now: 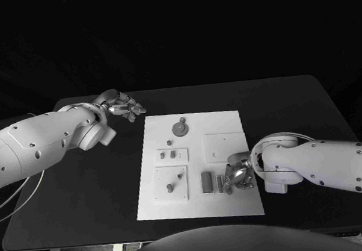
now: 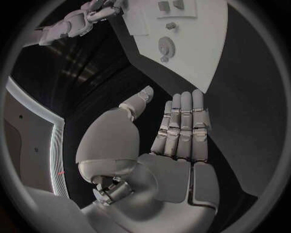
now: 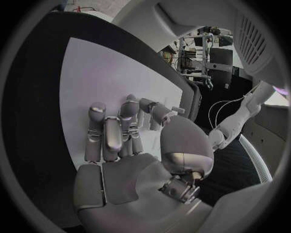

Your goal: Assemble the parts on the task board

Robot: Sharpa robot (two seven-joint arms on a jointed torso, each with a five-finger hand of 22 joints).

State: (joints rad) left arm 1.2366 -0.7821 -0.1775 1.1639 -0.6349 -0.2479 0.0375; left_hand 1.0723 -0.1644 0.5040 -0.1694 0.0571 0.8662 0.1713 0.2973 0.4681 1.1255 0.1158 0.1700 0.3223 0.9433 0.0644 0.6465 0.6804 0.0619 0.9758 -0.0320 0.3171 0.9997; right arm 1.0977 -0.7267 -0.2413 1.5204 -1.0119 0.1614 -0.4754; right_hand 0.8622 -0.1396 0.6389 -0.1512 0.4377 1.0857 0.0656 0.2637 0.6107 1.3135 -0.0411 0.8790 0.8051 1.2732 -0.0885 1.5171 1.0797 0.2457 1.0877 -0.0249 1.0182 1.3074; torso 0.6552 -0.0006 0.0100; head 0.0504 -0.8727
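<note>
Down at the task board's (image 1: 232,202) near right corner, the right hand (image 1: 238,176) is lowered, fingers curled among the small parts (image 1: 207,182); whether one is grasped cannot be told. Farther off, past the board's far left corner, the left hand (image 1: 120,106) is held above the worktop (image 1: 83,190), fingers straight, grasping nothing.

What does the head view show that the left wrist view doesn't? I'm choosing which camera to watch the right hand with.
Head view alone: two upright grey parts by the right hand; whether it holds anything cannot be told. Left wrist view alone: the left hand's palm side, fingers straight, holding nothing. Both: the board, its round part, the right hand low over the board near its right edge, and the left hand off the board.
</note>
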